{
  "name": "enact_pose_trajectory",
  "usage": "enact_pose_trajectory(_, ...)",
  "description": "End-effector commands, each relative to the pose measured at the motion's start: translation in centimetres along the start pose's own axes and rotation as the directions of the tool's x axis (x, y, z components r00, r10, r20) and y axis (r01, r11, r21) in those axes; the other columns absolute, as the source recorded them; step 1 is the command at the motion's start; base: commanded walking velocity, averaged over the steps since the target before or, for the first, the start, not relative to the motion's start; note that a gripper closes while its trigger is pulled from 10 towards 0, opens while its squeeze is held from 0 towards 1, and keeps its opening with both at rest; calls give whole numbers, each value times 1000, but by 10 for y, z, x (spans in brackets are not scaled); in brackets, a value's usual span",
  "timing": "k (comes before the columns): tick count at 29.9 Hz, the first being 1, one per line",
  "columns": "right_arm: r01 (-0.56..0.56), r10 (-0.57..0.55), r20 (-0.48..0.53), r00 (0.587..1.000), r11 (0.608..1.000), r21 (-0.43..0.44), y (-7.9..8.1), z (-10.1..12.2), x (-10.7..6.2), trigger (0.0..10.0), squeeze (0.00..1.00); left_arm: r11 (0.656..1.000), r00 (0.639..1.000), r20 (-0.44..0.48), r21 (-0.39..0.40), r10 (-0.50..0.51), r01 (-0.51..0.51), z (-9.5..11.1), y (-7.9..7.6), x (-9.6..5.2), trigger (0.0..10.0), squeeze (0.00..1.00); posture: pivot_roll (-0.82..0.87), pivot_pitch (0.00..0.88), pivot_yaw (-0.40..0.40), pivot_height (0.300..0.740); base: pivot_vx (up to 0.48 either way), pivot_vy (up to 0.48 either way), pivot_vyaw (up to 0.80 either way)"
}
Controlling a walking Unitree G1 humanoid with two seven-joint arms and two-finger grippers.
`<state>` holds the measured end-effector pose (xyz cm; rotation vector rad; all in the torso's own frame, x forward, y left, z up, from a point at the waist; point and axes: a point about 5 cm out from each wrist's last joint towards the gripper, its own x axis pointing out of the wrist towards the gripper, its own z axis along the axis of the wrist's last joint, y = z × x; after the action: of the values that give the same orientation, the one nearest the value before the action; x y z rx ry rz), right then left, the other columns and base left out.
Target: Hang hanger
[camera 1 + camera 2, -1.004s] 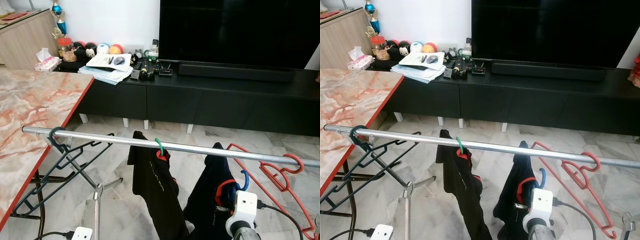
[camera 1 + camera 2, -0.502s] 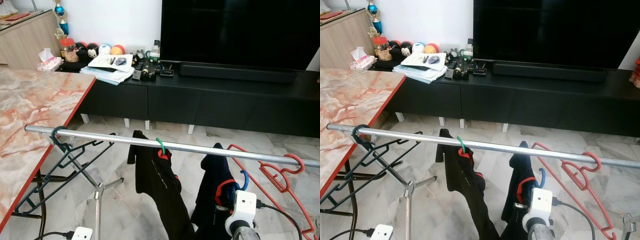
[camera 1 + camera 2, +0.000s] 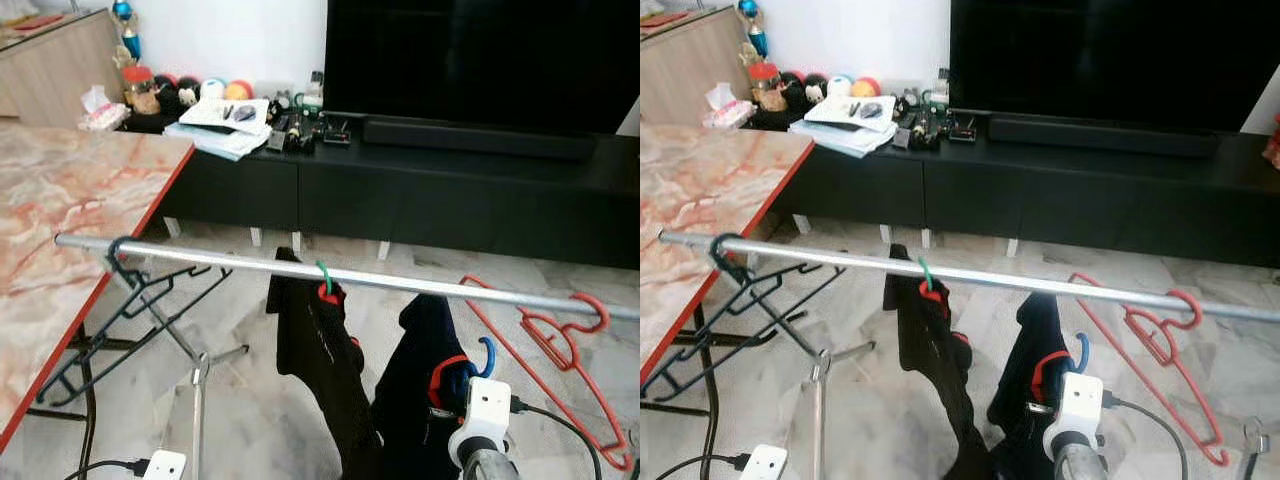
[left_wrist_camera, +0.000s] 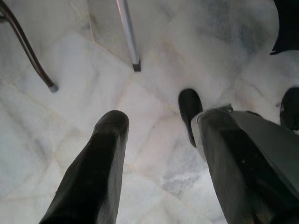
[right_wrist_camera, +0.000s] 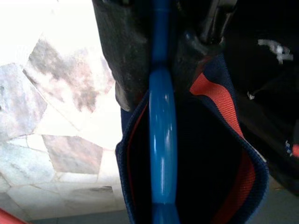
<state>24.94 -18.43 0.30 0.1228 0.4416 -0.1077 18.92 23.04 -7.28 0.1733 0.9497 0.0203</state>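
My right gripper (image 5: 156,70) has its jaws clamped on the blue hanger (image 5: 161,154) below the rail (image 3: 380,277); my left gripper (image 4: 159,140) hangs with jaws apart.

The floor (image 3: 250,400) is pale marble tile. A black low cabinet (image 3: 420,200) stands against the white wall (image 3: 230,40), bearing a large television (image 3: 480,60). A marble-topped table (image 3: 70,200) stands at left.

No readable text, labels, brands or numbers anywhere.
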Motion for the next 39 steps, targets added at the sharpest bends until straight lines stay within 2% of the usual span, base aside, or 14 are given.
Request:
enact_pose_trajectory(1, 4, -4, 27, 1000, 1000, 11, -1, 3, 0, 10000, 0, 1000, 1000, -25, -1, 2, -2, -8, 1, -1, 10000, 0, -15, 54, -11, 740, -296, 0, 0)
enact_pose_trajectory(25, 19, -19, 13, 1000, 999, 30, -4, 0, 2, 10000, 0, 1000, 1000, -23, -4, 0, 0, -8, 0, -1, 10000, 0, -14, 49, -13, 740, -299, 0, 0)
enact_pose_trajectory(31, 23, -23, 6, 1000, 999, 44, -3, -1, 2, 10000, 0, 1000, 1000, -22, -4, 1, -1, -8, 0, -1, 10000, 0, -14, 48, -13, 740, -301, 0, -685)
enact_pose_trajectory(39, 17, -17, 6, 1000, 999, 38, -1, -2, 3, 10000, 0, 1000, 1000, -22, -4, 1, -1, -8, 0, -1, 10000, 0, -12, 53, -12, 740, -299, 0, 0)
